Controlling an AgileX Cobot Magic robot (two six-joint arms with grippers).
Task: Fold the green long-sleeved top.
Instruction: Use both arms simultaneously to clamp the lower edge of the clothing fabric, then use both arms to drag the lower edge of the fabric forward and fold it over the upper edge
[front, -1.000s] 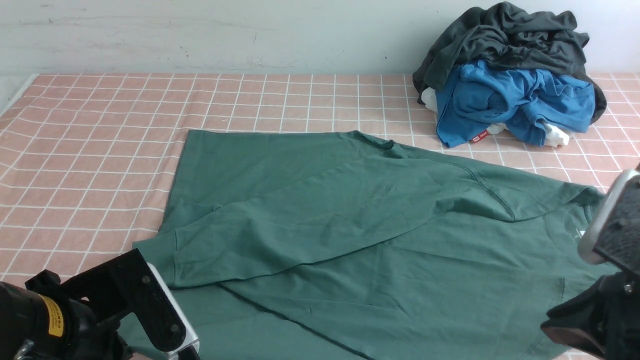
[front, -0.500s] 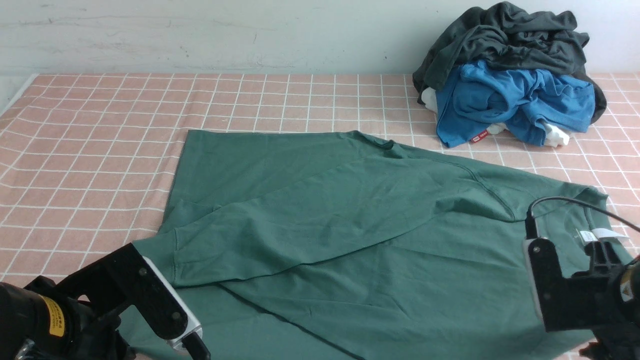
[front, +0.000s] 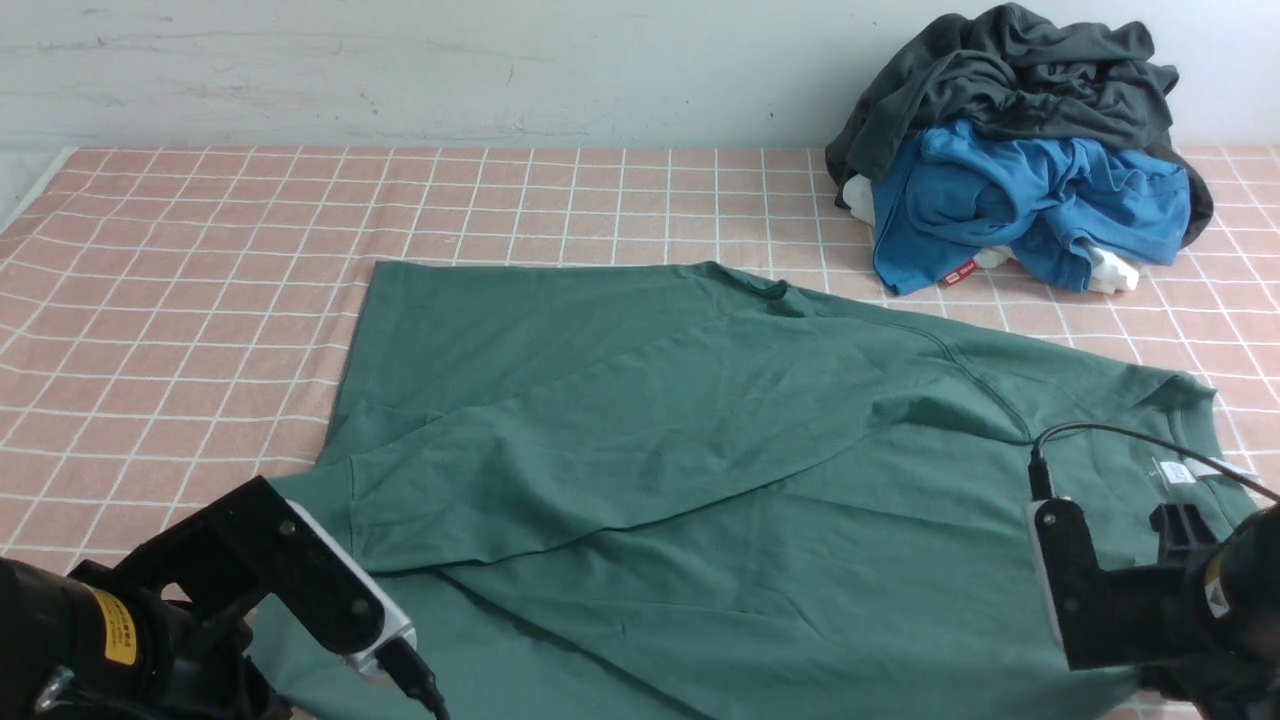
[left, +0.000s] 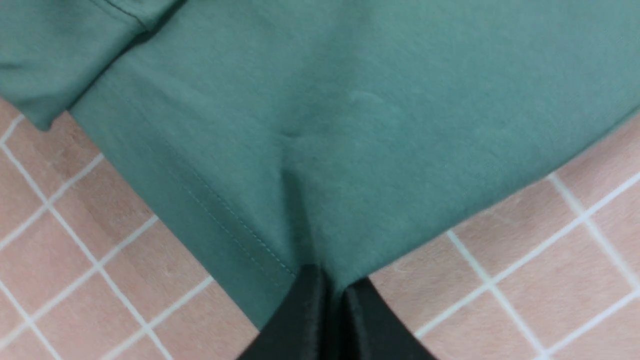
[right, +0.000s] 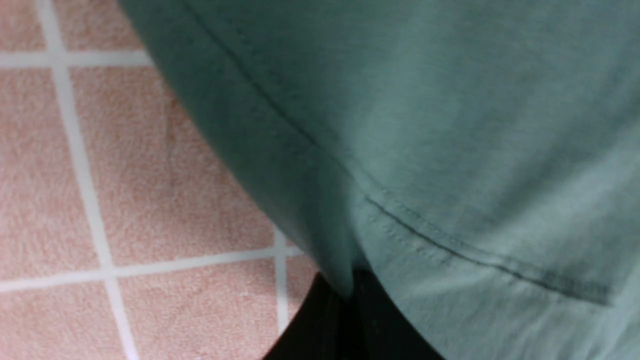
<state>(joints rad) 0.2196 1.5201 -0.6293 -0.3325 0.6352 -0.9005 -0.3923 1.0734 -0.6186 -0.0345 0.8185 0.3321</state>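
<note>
The green long-sleeved top (front: 720, 470) lies spread on the checked pink tablecloth (front: 180, 280), neck to the right with its white label (front: 1180, 470) showing. One sleeve (front: 560, 450) is folded across the body. My left arm (front: 250, 590) is at the near left corner of the top. In the left wrist view my left gripper (left: 334, 281) is shut on the stitched hem corner (left: 240, 230). My right arm (front: 1130, 600) is at the near right, by the neck. In the right wrist view my right gripper (right: 352, 282) is shut on a seamed edge of the top (right: 425, 150).
A pile of clothes stands at the back right: a dark charcoal garment (front: 1010, 70) over a bright blue one (front: 1020, 200), with white cloth (front: 1110, 270) beneath. A pale wall (front: 400, 70) runs behind the table. The cloth's left edge (front: 30, 190) shows at far left.
My right arm has dropped from high at the right edge to the top's near right edge, uncovering the neck label. My left arm has edged slightly right along the hem.
</note>
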